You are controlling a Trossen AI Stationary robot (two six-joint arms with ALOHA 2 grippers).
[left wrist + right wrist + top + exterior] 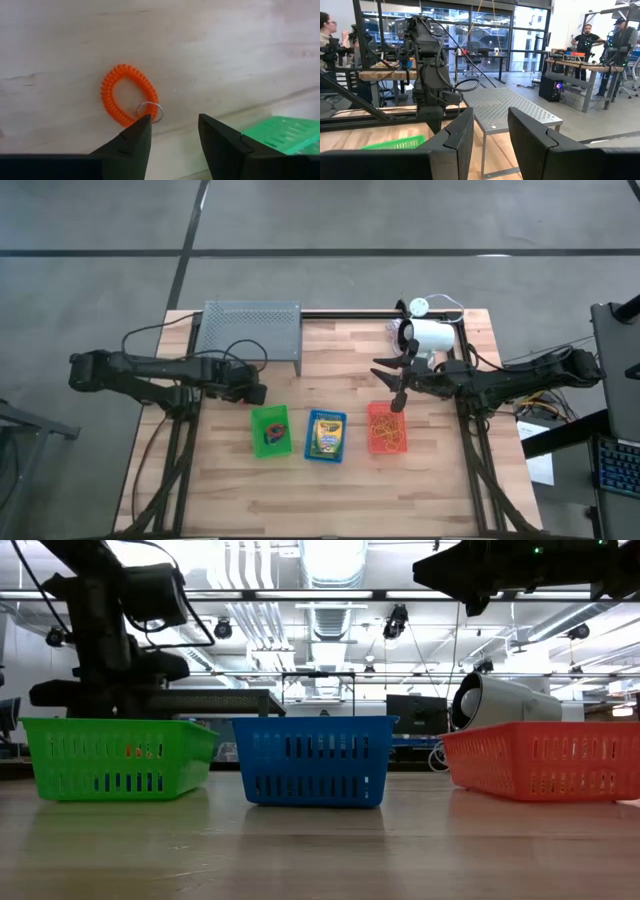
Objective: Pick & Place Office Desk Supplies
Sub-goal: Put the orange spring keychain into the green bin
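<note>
The jaws of the left gripper (172,137) stand spread with nothing between them, hovering over the table (210,55). An orange coil wrist loop (127,95) lies flat just ahead of them, its small metal ring (149,111) right at the tip of one finger (137,137). The green tray (282,137) sits off to the other finger's side. The right gripper (397,402) hangs above the red tray (387,428), jaws parted and empty in its wrist view. The risk, as I judge it: the loop sits off-centre to the gap, so closing now may catch only the ring or push the springy coil aside, and it could slip free on the lift
</note>
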